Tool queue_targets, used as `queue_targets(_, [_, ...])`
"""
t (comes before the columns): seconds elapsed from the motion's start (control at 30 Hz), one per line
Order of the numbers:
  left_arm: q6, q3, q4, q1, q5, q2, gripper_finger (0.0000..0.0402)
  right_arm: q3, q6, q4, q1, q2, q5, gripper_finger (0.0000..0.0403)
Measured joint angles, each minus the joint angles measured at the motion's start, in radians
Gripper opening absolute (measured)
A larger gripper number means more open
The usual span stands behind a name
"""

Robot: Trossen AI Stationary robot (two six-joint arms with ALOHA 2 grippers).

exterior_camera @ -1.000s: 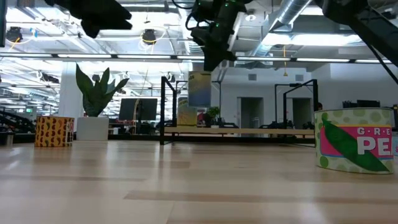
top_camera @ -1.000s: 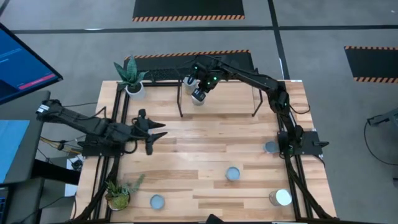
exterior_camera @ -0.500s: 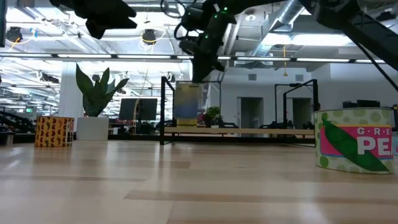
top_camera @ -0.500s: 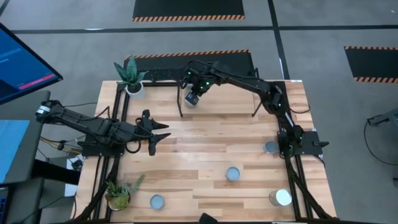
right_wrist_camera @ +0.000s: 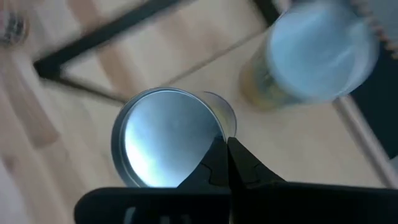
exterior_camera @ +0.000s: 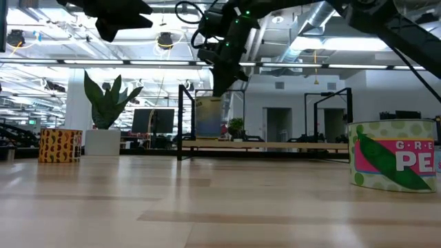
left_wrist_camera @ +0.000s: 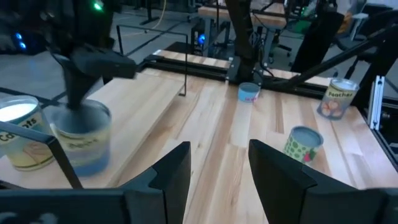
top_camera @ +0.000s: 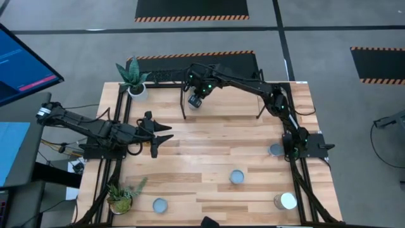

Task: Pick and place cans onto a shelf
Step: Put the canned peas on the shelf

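Bright, even overhead light; right wrist view motion-blurred, with glare on can top [right_wrist_camera: 168, 140]

Overhead and low views share the shelf [top_camera: 221, 88]; wrist views seemingly closer.

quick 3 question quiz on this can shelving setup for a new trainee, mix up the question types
1. True or false: the left gripper holds a can.
2. In the high view, how many loose cans stand on the tabletop, away from the shelf? A) two B) four C) six
3. Fill in: the right gripper is pinched shut on the ___ of the held can.

Key: 1 false, it hangs open over the table's left side. 2 B. 3 rim.
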Motion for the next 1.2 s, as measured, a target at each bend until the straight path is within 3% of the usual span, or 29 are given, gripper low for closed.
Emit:
queue_targets(0.3, [-0.023, 0.0, 0.071, 0.0, 0.008, 0.005, 0.0153, 0.002, 0.005, 0.002, -0.008, -0.002, 0.004, 0.0])
queue_targets(1.2, [0.0, 0.0, 0.073, 0.0, 0.059, 0.004, 0.0153, 0.002, 0.041, -0.018, 0.013, -0.002, 0.002, 0.0])
